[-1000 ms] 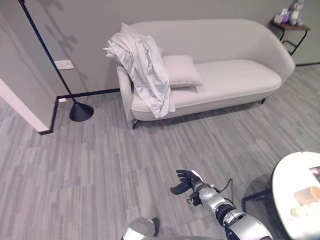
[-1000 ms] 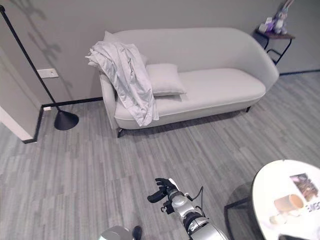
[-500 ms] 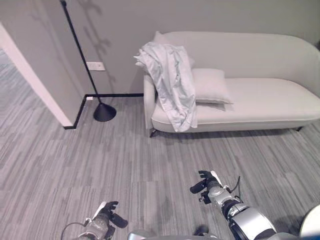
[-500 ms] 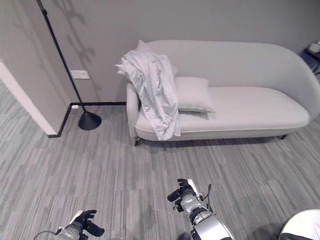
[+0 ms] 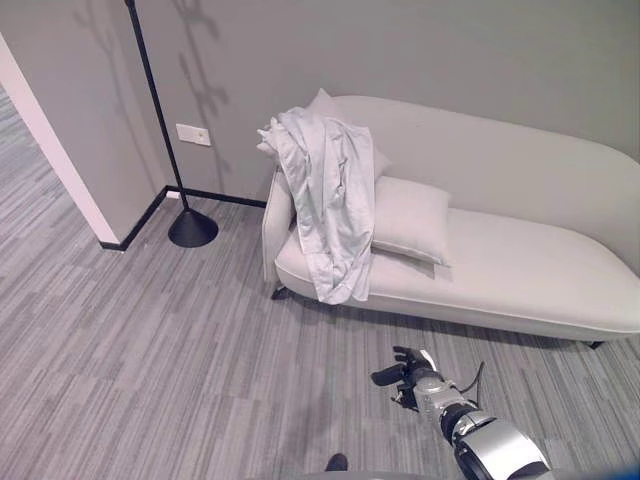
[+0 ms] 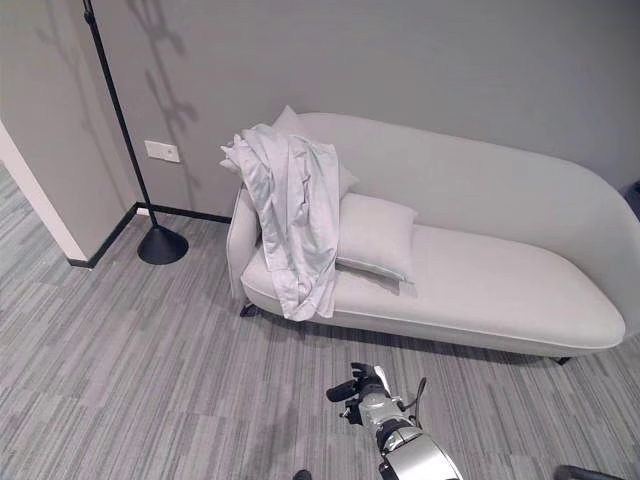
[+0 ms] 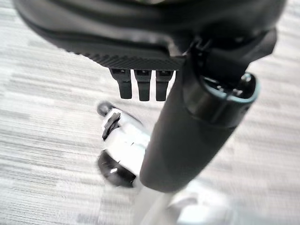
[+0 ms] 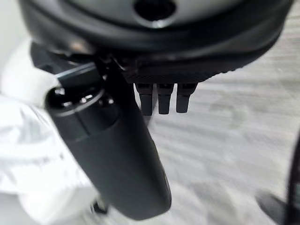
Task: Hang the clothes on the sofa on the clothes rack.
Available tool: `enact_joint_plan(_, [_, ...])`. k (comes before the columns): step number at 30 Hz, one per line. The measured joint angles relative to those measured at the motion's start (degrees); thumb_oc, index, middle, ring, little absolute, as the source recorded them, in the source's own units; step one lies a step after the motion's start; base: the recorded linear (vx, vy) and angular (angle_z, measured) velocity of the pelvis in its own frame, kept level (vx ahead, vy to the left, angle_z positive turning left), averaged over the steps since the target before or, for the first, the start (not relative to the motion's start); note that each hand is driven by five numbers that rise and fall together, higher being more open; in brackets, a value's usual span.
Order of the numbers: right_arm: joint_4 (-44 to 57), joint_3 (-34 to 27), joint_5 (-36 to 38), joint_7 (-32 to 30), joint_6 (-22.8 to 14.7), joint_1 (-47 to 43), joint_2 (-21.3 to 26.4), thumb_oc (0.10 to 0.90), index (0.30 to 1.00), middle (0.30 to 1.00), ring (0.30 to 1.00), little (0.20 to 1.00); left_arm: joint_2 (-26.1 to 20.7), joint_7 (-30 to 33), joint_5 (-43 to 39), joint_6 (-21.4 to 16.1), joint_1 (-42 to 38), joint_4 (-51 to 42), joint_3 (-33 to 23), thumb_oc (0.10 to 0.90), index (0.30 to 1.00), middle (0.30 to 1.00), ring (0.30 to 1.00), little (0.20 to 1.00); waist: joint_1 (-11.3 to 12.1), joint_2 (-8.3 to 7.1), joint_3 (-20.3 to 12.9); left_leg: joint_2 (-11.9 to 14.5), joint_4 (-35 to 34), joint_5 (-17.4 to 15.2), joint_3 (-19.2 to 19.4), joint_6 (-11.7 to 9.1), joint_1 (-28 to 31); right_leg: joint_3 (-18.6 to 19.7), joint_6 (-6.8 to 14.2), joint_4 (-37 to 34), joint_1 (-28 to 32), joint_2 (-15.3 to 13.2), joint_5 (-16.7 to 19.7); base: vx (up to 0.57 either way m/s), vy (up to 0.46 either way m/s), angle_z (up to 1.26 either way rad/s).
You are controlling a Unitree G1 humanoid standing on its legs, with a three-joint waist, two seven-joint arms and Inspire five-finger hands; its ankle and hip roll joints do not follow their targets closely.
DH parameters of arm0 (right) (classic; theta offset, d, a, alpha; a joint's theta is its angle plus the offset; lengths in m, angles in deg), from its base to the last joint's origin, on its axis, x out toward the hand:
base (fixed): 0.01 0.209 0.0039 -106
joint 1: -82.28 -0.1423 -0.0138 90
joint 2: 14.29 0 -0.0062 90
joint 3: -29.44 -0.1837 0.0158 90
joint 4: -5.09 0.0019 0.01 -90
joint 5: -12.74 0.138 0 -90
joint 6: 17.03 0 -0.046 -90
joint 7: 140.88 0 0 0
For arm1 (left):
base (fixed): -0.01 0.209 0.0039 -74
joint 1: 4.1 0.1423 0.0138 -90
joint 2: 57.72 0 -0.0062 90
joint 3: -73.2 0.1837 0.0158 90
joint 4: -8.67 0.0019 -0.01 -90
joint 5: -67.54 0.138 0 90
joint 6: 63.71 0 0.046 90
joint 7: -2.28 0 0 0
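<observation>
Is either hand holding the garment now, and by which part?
No. Both the right hand and left hand are empty; the white shirt hangs over the sofa arm.

A grey wall point(image 5: 480, 50) rose behind a pale sofa point(image 5: 520, 260) standing on grey striped floor point(image 5: 130, 340). A square cushion point(image 5: 410, 218) leaned against the sofa's back near its left end. A black floor lamp point(image 5: 165, 140) stood left of the sofa, beside a white wall socket point(image 5: 194, 134). A black skirting point(image 5: 150, 205) ran along the wall's foot.
</observation>
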Motion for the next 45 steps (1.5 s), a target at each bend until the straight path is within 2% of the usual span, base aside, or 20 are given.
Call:
enact_joint_plan(1, [2.1, -0.8, -0.7, -2.9, -1.0, 0.6, 1.7, 0.800, 0.900, 0.900, 0.900, 0.900, 0.2, 1.3, 0.5, -0.4, -1.8, -2.2, 3.0, 0.800, 0.900, 0.900, 0.900, 0.900, 0.6, 0.18, 1.4, -0.9, 12.0, 1.6, 1.0, 0.0, -7.2, -1.1, -0.7, 0.0, 0.4, -0.4, -0.7, 0.07, -0.167, 0.34])
enact_joint_plan(4, [-0.5, -1.1, -3.5, -6.5, -1.3, -2.4, 3.9, 0.800, 0.900, 0.900, 0.900, 0.900, -0.1, 3.2, 4.3, -1.6, -7.9, -4.1, 9.1, 0.800, 0.900, 0.900, 0.900, 0.900, 2.3, -0.82, 6.6, 2.1, 23.5, 6.3, 11.0, 5.7, -22.1, -3.6, -1.9, -0.3, 1.5, -2.9, -1.9, 0.11, -0.060, 0.63])
enact_joint_plan(7, [-3.5, 1.7, -4.8, -6.9, -1.3, -6.5, 5.0, 0.800, 0.900, 0.900, 0.900, 0.900, 0.1, 3.3, 6.7, -1.8, -10.9, -5.0, 11.0, 0.800, 0.900, 0.900, 0.900, 0.900, 2.9, -0.97, 10.7, -2.5, 1.3, 8.5, 17.9, 3.7, -28.0, -3.6, 3.0, -0.3, 2.4, -7.0, -5.0, 0.40, 0.120, 0.18])
enact_joint_plan(9, [-6.4, 2.5, -4.6, -6.6, -2.7, -6.4, 5.1, 0.800, 0.900, 0.900, 0.900, 0.900, 1.6, 3.4, 6.7, -1.9, -10.5, -2.5, 8.5, 0.800, 0.900, 0.900, 0.900, 0.900, 2.7, 2.47, 9.4, -6.2, -15.9, 9.9, 19.1, 2.6, -25.6, -4.7, 4.5, -0.3, 3.8, -6.4, -5.6, 0.55, 0.175, -0.05])
enact_joint_plan(10, [-11.7, 2.6, -4.5, -5.8, -2.9, -6.2, 5.7, 0.800, 0.900, 0.900, 0.900, 0.900, 4.0, 3.5, 6.4, -1.7, -10.4, 1.5, 6.6, 0.800, 0.900, 0.900, 0.900, 0.900, 4.2, 8.23, 6.0, -3.3, -25.7, 8.0, 18.1, 0.5, -24.6, -5.6, 2.7, 5.5, 2.6, -1.6, -8.4, 0.41, 0.116, -0.06])
enact_joint_plan(11, [-12.5, 1.5, -4.0, -5.5, -2.2, -6.0, 5.5, 0.800, 0.900, 0.900, 0.900, 0.900, 3.5, 3.4, 6.4, -1.5, -10.6, 1.6, 6.7, 0.800, 0.900, 0.900, 0.900, 0.900, 5.4, 9.35, 5.4, -2.8, -26.1, 14.1, 16.5, 1.4, -25.1, -5.1, 2.6, 9.0, 2.0, -1.4, -9.5, 0.47, 0.169, 0.01])
enact_joint_plan(12, [-13.4, 1.4, -3.6, -5.0, -2.0, -5.0, 3.5, 0.800, 0.900, 0.900, 0.900, 0.900, 1.5, 3.4, 6.4, -1.7, -11.2, 0.5, 6.9, 0.800, 0.900, 0.900, 0.900, 0.900, 6.3, 7.09, 6.2, -2.7, -23.8, 15.2, 16.5, -0.6, -26.9, -5.4, 3.3, 8.2, 2.2, -1.4, -11.2, 0.33, 0.146, 0.07])
enact_joint_plan(14, [-15.0, 0.4, -3.5, -4.2, -1.2, -4.4, 0.4, 0.800, 0.900, 0.900, 0.900, 0.900, -0.3, 3.4, 6.4, -1.2, -11.4, 0.9, 6.3, 0.800, 0.900, 0.900, 0.900, 0.900, 7.6, 2.69, 6.9, -4.6, -24.1, 16.1, 16.3, 1.4, -26.4, -5.1, 3.3, 6.5, 2.6, -3.3, -11.2, 0.26, 0.103, -0.01])
enact_joint_plan(16, [-15.1, -0.6, -3.5, -4.0, -0.9, -1.2, -0.6, 0.800, 0.900, 0.900, 0.900, 0.900, 0.5, 3.1, 6.5, -0.2, -7.2, 1.8, 5.1, 0.800, 0.900, 0.900, 0.900, 0.900, 8.2, 2.98, 5.7, -5.2, -25.3, 19.0, 16.6, 2.8, -22.1, -3.4, 5.9, 5.5, 5.7, -3.9, -11.2, 0.47, 0.170, -0.15])
enact_joint_plan(20, [-18.3, -1.8, -4.4, -3.2, -0.7, 1.5, -2.9, 0.800, 0.900, 0.900, 0.900, 0.900, -0.2, 2.8, 6.5, 0.8, -4.3, 1.8, 3.2, 0.800, 0.900, 0.900, 0.900, 0.900, 9.9, -1.82, 2.3, -11.7, -24.2, 16.0, 17.8, 6.6, -18.5, -2.5, 8.9, 3.4, 10.4, -9.9, -13.9, 0.37, 0.207, 0.11])
enact_joint_plan(24, [-17.2, -1.3, -4.6, -2.8, -0.7, 1.0, -2.7, 0.800, 0.900, 0.900, 0.900, 0.900, -1.6, 2.9, 6.5, 1.1, -5.6, 0.0, 6.0, 0.800, 0.900, 0.900, 0.900, 0.900, 9.8, -3.22, 0.8, -13.6, -24.8, 14.3, 18.9, 11.8, -14.2, -1.7, 13.2, 14.5, 9.7, -13.2, -15.3, 0.26, 0.286, -0.08])
enact_joint_plan(26, [-16.1, 0.0, -4.7, -2.6, -0.9, 0.0, -2.1, 0.800, 0.900, 0.900, 0.900, 0.900, -1.9, 2.5, 8.0, 0.6, -6.2, -1.9, 9.9, 0.800, 0.900, 0.900, 0.900, 0.900, 8.0, -0.55, 1.4, -12.1, -28.0, 14.9, 17.7, 13.5, -9.1, -1.5, 15.7, 35.0, 2.8, -15.7, -15.4, 0.21, 0.213, 0.11])
enact_joint_plan(27, [-16.4, 0.2, -4.7, -2.4, -0.6, 0.3, -2.3, 0.800, 0.900, 0.900, 0.900, 0.900, -2.4, 2.7, 8.6, -0.5, -6.6, -2.3, 10.1, 0.800, 0.900, 0.900, 0.900, 0.900, 7.9, -0.84, 1.0, -12.1, -28.2, 14.8, 17.4, 13.2, -8.2, -1.4, 16.1, 37.1, 1.7, -16.2, -15.3, 0.24, 0.221, 0.39])
enact_joint_plan(28, [-17.0, 0.7, -4.7, -2.0, -0.1, 0.4, -2.7, 0.800, 0.900, 0.900, 0.900, 0.900, -3.7, 2.9, 8.8, -1.3, -8.2, -4.5, 11.7, 0.800, 0.900, 0.900, 0.900, 0.900, 7.2, -2.04, 0.8, -13.3, -26.2, 12.8, 16.4, 14.7, -7.8, -0.2, 18.5, 41.6, -0.2, -17.9, -11.7, 0.16, 0.080, 0.47])
enact_joint_plan(30, [-17.1, 0.8, -4.7, -1.3, -0.3, 1.2, -2.7, 0.800, 0.900, 0.900, 0.900, 0.900, -4.5, 2.5, 9.9, -1.2, -10.1, -5.0, 16.1, 0.800, 0.900, 0.900, 0.900, 0.900, 6.0, -1.79, 1.0, -13.5, -25.0, 10.5, 13.1, 17.3, -4.4, -0.5, 18.0, 48.1, -1.1, -19.4, -7.6, 0.25, 0.014, 0.58])
enact_joint_plan(35, [-16.4, -0.7, -4.6, -0.5, -0.5, 1.0, -0.2, 0.800, 0.900, 0.900, 0.900, 0.900, -2.2, 1.6, 11.0, -1.6, -13.1, -5.0, 17.0, 0.800, 0.900, 0.900, 0.900, 0.900, 3.0, 0.72, 2.2, -12.5, -25.3, 10.4, 8.3, 15.9, -2.9, -1.8, 15.4, 32.6, -3.9, -17.6, -9.4, 0.25, -0.204, 0.57])
enact_joint_plan(36, [-15.7, -3.0, -4.1, 0.0, -0.9, 0.8, 0.9, 0.800, 0.900, 0.900, 0.900, 0.900, -1.6, 1.6, 11.0, -1.7, -13.5, -4.9, 17.7, 0.800, 0.900, 0.900, 0.900, 0.900, 2.3, 1.36, 2.9, -12.2, -25.5, 9.9, 6.2, 15.1, -2.8, 1.4, 15.6, 19.2, -2.7, -14.8, -8.9, 0.15, -0.105, 0.55])
enact_joint_plan(38, [-15.7, -4.6, -2.1, 0.2, -0.9, 0.3, 2.2, 0.800, 0.900, 0.900, 0.900, 0.900, -1.4, 1.3, 11.1, -1.8, -13.8, -4.6, 18.4, 0.800, 0.900, 0.900, 0.900, 0.900, 1.4, 1.24, 3.7, -12.6, -26.0, 10.2, 4.5, 15.0, -3.0, 4.3, 17.4, 9.6, -3.0, -13.2, -7.7, 0.20, -0.100, 0.66])
enact_joint_plan(42, [-16.0, -8.4, 2.0, 0.8, -1.1, 0.8, 3.7, 0.800, 0.900, 0.900, 0.900, 0.900, -1.9, 1.0, 13.1, -2.1, -10.1, -1.6, 17.4, 0.800, 0.900, 0.900, 0.900, 0.900, -0.2, -1.35, 4.6, -14.9, -27.7, 9.2, 0.3, 13.3, -0.6, 5.9, 16.3, 5.9, -5.6, -13.2, -2.4, 0.24, -0.155, 0.65])
enact_joint_plan(45, [-17.1, -13.3, 6.8, 0.9, -1.9, 1.7, 4.4, 0.800, 0.900, 0.900, 0.900, 0.900, -2.8, 1.1, 12.7, -2.2, -6.5, -0.5, 11.1, 0.800, 0.900, 0.900, 0.900, 0.900, 0.2, -3.43, 4.2, -14.8, -28.2, 7.5, -2.9, 10.6, -0.3, 5.6, 10.2, 0.0, -2.9, -11.4, 3.7, 0.12, -0.113, 0.58])
